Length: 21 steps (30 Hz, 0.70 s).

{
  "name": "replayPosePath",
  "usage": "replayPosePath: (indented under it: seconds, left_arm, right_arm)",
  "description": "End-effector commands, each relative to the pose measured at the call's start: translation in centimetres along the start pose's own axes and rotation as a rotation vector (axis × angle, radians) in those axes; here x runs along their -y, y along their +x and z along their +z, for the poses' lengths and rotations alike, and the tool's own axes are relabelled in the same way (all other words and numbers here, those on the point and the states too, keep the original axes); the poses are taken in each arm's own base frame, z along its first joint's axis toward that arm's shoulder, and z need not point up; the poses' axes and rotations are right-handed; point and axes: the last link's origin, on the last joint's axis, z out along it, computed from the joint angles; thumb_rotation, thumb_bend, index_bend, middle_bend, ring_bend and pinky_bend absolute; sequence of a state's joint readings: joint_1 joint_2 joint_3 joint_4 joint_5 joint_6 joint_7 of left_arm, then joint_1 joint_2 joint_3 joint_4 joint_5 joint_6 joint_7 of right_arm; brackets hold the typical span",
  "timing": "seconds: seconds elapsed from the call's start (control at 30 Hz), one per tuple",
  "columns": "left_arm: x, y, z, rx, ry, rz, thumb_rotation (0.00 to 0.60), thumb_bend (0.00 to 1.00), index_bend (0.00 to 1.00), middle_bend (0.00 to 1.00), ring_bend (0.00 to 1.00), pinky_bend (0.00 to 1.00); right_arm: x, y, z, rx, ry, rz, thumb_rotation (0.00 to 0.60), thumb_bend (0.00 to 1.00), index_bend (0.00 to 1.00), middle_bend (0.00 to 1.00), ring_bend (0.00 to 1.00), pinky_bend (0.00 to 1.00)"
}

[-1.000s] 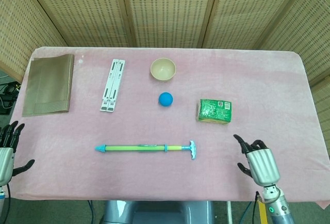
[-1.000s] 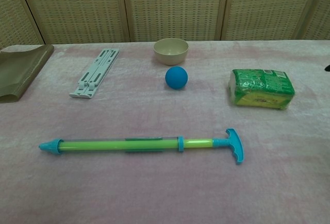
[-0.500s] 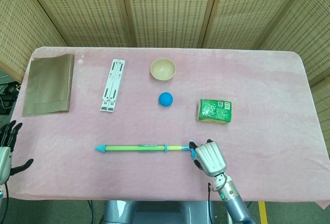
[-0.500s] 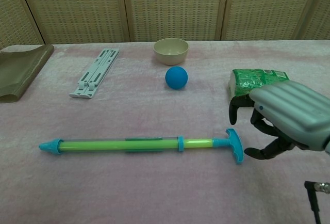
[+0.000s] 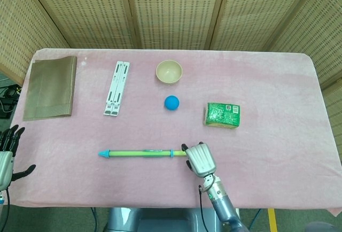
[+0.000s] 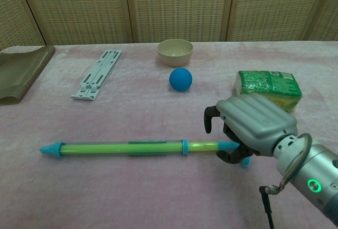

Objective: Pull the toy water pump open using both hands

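Pink cloth table (image 5: 278,82): toy water pump (image 6: 121,148) judged light, rigid, slick. Right hand (image 6: 248,126) curled over T-handle, grasp unconfirmed; left hand (image 5: 6,154) spread, empty; barrel is to be held.

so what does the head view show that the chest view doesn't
Only the head view shows the left hand, open at the table's near left edge, plus the whole table outline and the whole brown cloth.

Only the chest view shows the right hand's fingers curled around the pump's blue handle end.

Both show the right hand over the handle, the pump, bowl, ball, green pack and white stand.
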<state>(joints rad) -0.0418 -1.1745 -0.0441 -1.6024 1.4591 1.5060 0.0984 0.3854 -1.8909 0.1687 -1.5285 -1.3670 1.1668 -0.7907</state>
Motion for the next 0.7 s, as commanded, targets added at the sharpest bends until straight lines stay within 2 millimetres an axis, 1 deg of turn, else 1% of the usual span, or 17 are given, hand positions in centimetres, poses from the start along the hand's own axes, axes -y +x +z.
replayPosePath:
  seconds: [0.03,0.13,0.57,0.7]
  left_arm:
    - [0.0,0.0,0.0,0.003,0.001,0.000,0.600,0.00,0.00,0.00,0.00,0.00]
    - [0.0,-0.1,0.1,0.007,0.000,0.001,0.600,0.00,0.00,0.00,0.00,0.00]
    - [-0.2,-0.3,0.1,0.013,-0.004,0.007,0.600,0.00,0.00,0.00,0.00,0.00]
    - [-0.2,-0.4,0.1,0.014,-0.006,0.007,0.600,0.00,0.00,0.00,0.00,0.00]
  right_arm:
    - [0.0,-0.5,0.7,0.018,-0.027,-0.011,0.600,0.48,0.45,1.00,1.00,0.68]
    - [0.0,-0.7,0.9,0.029,-0.044,-0.012,0.600,0.50,0.45,1.00,1.00,0.68]
    - [-0.7,-2.1,1.2,0.094,-0.097,-0.015,0.600,0.52,0.43,1.00,1.00,0.68]
    - [-0.9,-2.4,1.3,0.100,-0.106,-0.019,0.600,0.56,0.44,1.00,1.00,0.68]
